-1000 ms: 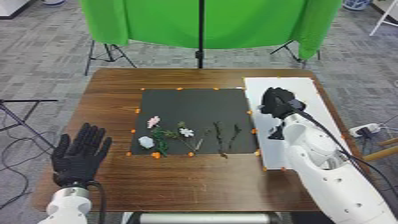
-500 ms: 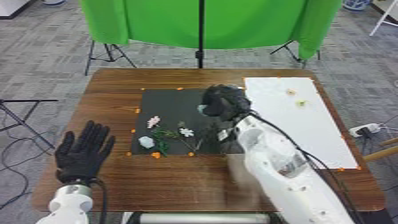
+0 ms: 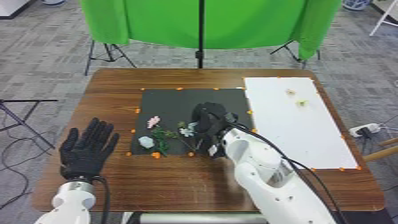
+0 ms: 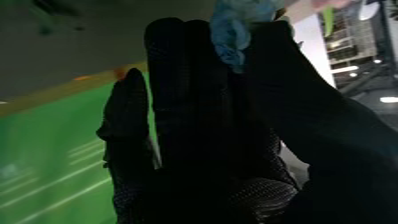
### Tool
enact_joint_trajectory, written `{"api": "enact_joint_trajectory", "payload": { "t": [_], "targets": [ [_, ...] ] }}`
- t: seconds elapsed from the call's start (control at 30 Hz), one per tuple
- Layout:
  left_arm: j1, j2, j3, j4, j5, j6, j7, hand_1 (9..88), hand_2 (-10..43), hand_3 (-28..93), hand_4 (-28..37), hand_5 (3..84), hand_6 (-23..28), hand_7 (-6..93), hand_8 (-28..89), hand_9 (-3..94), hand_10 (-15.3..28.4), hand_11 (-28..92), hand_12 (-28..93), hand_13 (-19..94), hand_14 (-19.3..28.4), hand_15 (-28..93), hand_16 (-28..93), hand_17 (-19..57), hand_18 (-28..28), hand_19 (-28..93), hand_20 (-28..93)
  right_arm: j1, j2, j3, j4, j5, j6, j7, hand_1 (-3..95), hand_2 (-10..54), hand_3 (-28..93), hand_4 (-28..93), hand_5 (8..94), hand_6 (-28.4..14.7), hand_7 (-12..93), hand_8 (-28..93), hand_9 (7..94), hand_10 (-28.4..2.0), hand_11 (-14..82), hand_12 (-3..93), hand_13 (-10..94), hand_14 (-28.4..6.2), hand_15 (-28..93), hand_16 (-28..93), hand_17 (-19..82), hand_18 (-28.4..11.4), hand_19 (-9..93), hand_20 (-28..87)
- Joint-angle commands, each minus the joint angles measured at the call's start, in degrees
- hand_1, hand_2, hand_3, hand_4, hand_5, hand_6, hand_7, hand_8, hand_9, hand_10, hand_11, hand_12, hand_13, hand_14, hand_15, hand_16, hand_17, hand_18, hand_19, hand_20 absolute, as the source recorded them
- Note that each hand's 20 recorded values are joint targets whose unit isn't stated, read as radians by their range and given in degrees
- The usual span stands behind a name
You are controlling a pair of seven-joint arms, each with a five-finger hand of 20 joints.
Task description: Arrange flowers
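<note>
In the head view, a robot's right hand (image 3: 210, 119) in a black glove is hovering at the centre of the frame, over the right part of a dark mat (image 3: 182, 99), its white arm coming in from the lower right. Seen from the wrist, this hand is holding a pale blue flower (image 4: 233, 35), pinching it narrowly between its thumb and its straight fingers, near their tips. The left hand (image 3: 84, 156), also gloved in black, is waiting at the lower left of the frame, wide, with its fingers straight and spread apart.

Left of centre, on the mat, a pink flower (image 3: 154, 121) is lying above a larger white blossom (image 3: 146, 142), with green leaves (image 3: 161, 135) spreading between the blossom and a small white flower (image 3: 187, 132). At the right of the frame, a long white sheet (image 3: 298, 135) is lying beside the mat, bearing two small pale flowers, one (image 3: 290, 92) sitting just above the other (image 3: 302, 103). The brown table (image 3: 160, 187) is supporting everything, and green cloth (image 3: 142, 22) is hanging beyond it, across the top of the frame.
</note>
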Motion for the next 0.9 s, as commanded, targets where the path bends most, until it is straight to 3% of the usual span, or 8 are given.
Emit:
{"api": "enact_joint_trajectory", "payload": {
  "t": [0.03,0.13,0.33,0.47,0.7,0.8,0.9],
  "targets": [
    [1.0,-0.53,-0.04,0.15,-0.05,0.02,-0.29,26.9,15.3,77,-28.3,48.7,10.9,17.7,-10,39.7,16.1,26,11,30,16.1,41,-8,-8.2,14.1,37,13,-0.2,0.0,0.0,0.1,-0.9,0.3,0.8,51.5,-9.5,77,-28,63.6,-0.9,23,-12,68.9,-12.9,21.0,22.0,59,-9.1,48,29,27,-21.7,84,40],
    [0.9,-0.56,0.18,0.18,-0.1,-0.11,-0.09,26.9,15.3,77,-28.3,48.8,11.0,17.7,-10,39.7,16.1,26,11,30,16.1,41,-8,-8.2,14.1,37,13,-0.7,-0.1,0.0,-0.3,-0.8,-0.7,0.7,50.9,-9.5,78,-28,62.2,-0.7,23,-16,66.4,-13.5,22.9,17.2,58,-9.5,49,28,27,-21.7,84,40],
    [0.8,-0.48,0.14,0.22,-0.59,-0.21,0.6,27.6,14.7,77,-28.3,49.1,10.4,18.2,-11,39.8,16.0,26,11,30,15.9,41,-8,-8.3,14.2,37,13,-0.7,-0.3,0.8,-0.6,0.0,-3.1,0.9,47.0,-9.5,82,-28,61.4,-1.1,22,-16,64.0,-14.1,20.8,16.4,56,-11.2,51,22,25,-21.7,84,40],
    [0.7,-0.87,0.33,0.24,-0.69,-0.16,0.38,27.6,14.5,77,-28.3,49.2,10.5,18.2,-11,39.8,16.0,26,11,30,15.9,40,-8,-8.3,14.2,37,13,-0.9,-0.2,2.1,-1.7,1.6,-3.3,1.6,44.5,-9.5,84,-28,59.8,-1.5,21,-16,62.5,-15.0,20.2,16.4,54,-12.2,53,19,25,-21.9,83,41],
    [1.3,-1.21,0.41,0.03,-1.02,-0.55,1.28,27.5,14.4,77,-28.3,49.2,10.6,17.9,-11,39.8,16.0,26,11,30,15.9,41,-8,-8.3,14.2,37,13,-4.4,3.8,10.2,-7.2,3.5,2.5,4.8,41.2,-9.5,83,-28,54.5,-2.8,20,-15,56.5,-16.4,18.1,15.6,50,-13.8,53,15,24,-22.2,80,39],
    [1.8,-1.24,0.24,-0.22,-0.78,-0.89,1.67,27.4,14.2,78,-28.3,49.1,10.7,17.8,-10,39.8,16.0,26,11,30,15.9,41,-8,-8.3,14.3,37,13,-6.7,7.1,16.1,-8.5,4.2,4.1,8.7,39.7,-9.5,84,-28,52.4,-3.5,19,-15,52.4,-17.1,16.2,15.0,47,-14.5,44,12,21,-21.6,71,34],
    [2.7,-1.04,-0.18,-0.54,-1.04,-0.89,2.13,27.4,14.1,78,-28.3,49.0,10.7,17.7,-10,39.8,15.9,26,11,30,15.9,40,-8,-8.3,14.3,37,13,-7.1,10.5,20.9,-6.2,5.5,6.5,13.3,38.8,-9.5,84,-28,51.1,-4.1,18,-14,49.5,-17.5,14.3,14.5,43,-15.0,37,12,20,-21.0,67,30]
  ]
}}
